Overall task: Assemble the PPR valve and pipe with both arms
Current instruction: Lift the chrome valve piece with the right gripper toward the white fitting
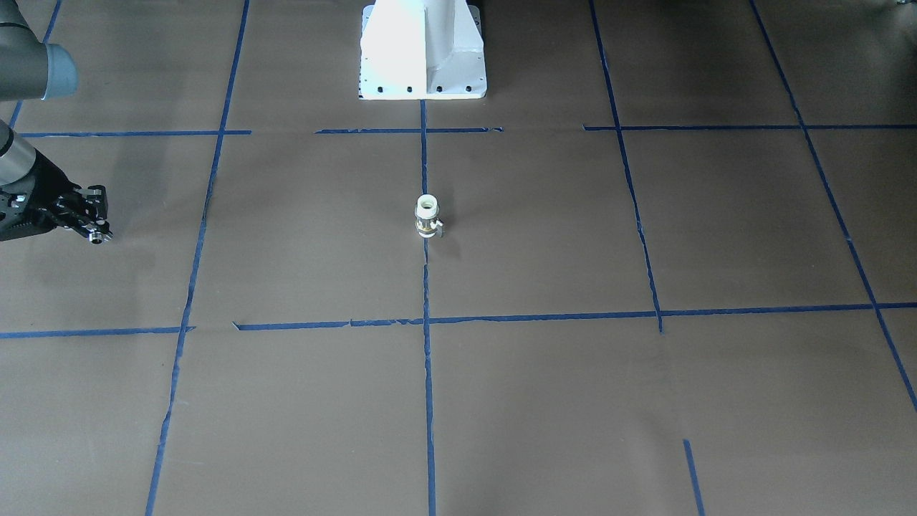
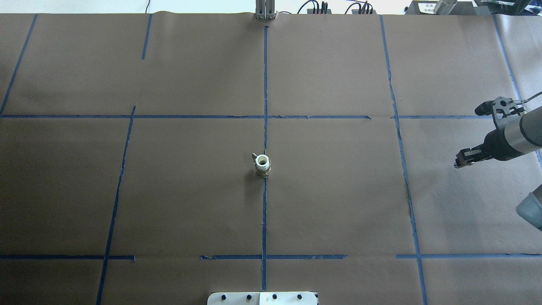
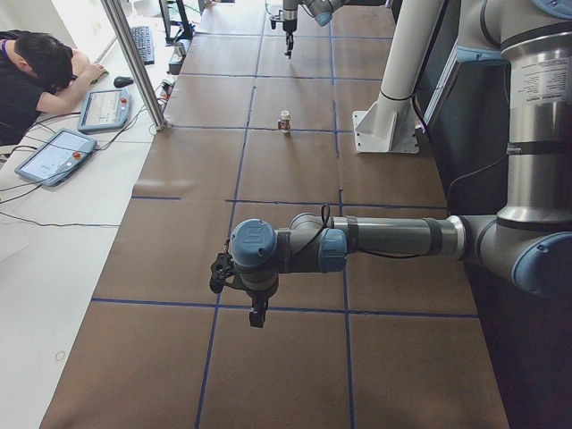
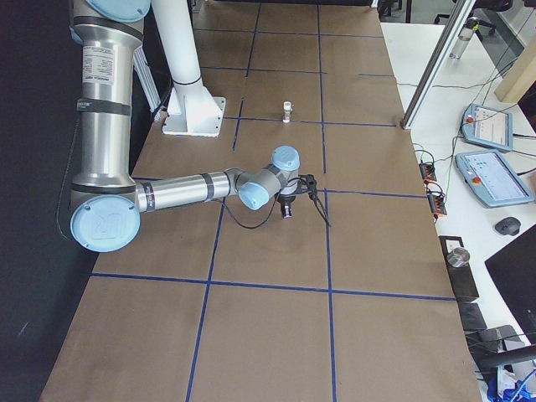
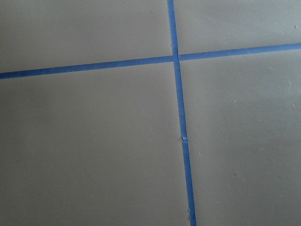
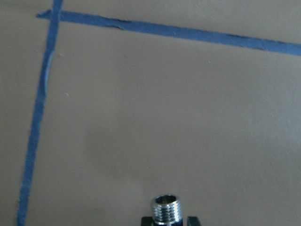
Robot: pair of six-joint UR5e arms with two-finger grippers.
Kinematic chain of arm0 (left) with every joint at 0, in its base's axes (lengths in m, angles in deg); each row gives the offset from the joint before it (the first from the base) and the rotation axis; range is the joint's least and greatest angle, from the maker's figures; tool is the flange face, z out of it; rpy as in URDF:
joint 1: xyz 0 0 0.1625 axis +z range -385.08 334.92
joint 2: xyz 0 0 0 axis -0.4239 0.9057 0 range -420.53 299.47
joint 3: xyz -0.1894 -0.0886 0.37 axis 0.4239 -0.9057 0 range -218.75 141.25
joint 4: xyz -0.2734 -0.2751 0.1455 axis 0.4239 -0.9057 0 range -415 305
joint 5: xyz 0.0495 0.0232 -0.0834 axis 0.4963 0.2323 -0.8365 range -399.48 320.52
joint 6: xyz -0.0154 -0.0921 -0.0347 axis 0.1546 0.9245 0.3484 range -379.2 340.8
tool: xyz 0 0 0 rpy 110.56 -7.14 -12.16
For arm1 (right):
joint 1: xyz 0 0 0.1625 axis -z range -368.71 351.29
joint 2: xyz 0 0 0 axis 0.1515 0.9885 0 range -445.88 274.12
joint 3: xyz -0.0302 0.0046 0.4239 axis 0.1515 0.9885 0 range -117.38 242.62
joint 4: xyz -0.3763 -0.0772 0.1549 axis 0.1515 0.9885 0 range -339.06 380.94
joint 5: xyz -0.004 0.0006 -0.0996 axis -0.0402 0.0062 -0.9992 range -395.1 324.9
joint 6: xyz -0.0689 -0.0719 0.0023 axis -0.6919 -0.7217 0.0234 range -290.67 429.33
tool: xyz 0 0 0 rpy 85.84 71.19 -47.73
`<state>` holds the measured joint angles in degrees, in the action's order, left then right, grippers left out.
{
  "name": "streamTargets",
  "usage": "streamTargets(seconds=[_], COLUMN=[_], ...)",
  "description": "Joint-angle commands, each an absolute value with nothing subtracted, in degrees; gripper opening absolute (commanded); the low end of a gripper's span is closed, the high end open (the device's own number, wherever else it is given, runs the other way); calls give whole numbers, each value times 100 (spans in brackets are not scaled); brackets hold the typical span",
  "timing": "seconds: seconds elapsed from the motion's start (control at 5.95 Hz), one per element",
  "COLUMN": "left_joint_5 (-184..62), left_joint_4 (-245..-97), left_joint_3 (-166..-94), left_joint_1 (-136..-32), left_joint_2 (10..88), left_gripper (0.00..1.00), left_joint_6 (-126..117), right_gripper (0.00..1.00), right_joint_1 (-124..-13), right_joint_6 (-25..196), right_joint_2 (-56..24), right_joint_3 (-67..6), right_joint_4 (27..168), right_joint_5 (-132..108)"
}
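The PPR valve [image 1: 428, 217] stands upright on the middle blue tape line, white open end up, small side stub low on it. It also shows in the overhead view [image 2: 262, 164] and both side views [image 3: 285, 121] [image 4: 286, 110]. My right gripper [image 1: 97, 233] [image 2: 459, 163] hovers far off to the robot's right, shut on the pipe [image 6: 165, 209], whose chrome threaded end sticks out between the fingers. My left gripper [image 3: 256, 313] shows only in the left side view, pointing down over the table far from the valve; I cannot tell whether it is open or shut.
The white pedestal [image 1: 423, 50] stands at the robot's edge behind the valve. Brown paper with blue tape lines [image 5: 176, 59] covers the table. An operator [image 3: 36, 67] and tablets [image 3: 103, 107] are at a side bench; more tablets [image 4: 486, 126] lie beyond the far edge.
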<state>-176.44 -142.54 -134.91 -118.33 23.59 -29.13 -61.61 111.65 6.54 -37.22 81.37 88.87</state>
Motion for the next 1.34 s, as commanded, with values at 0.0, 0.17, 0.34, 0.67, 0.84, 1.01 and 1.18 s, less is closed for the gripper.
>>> streamTargets(seconds=[0.0, 0.17, 0.34, 0.67, 0.84, 1.01, 1.18], left_joint_5=[-17642, -17616, -17607, -17580, -17589, -17589, -17589], left_joint_4=[-14254, -14237, -14236, -14245, -14245, -14245, -14245], left_joint_3=[-13490, -13473, -13473, -13551, -13569, -13578, -13578], left_joint_1=[-11833, -11833, -11833, -11798, -11798, -11798, -11798], left_joint_2=[2359, 2359, 2359, 2376, 2376, 2376, 2376], left_gripper=[100, 100, 100, 100, 100, 100, 100], left_joint_6=[-2905, -2896, -2739, -2527, -2527, -2518, -2518], right_gripper=[5, 5, 5, 4, 0, 0, 0], right_joint_1=[-6119, -5962, -5786, -5224, -4996, -4733, -4521], right_joint_6=[12131, 12537, 13072, 14163, 15124, 16352, 17243], right_joint_2=[-199, -743, -1340, -2588, -3186, -3705, -4015], right_joint_3=[-3758, -3793, -3836, -3942, -3934, -3881, -3881], right_joint_4=[8611, 9172, 9796, 11184, 11591, 11838, 11937], right_joint_5=[8883, 8865, 8822, 8366, 8242, 8032, 7839])
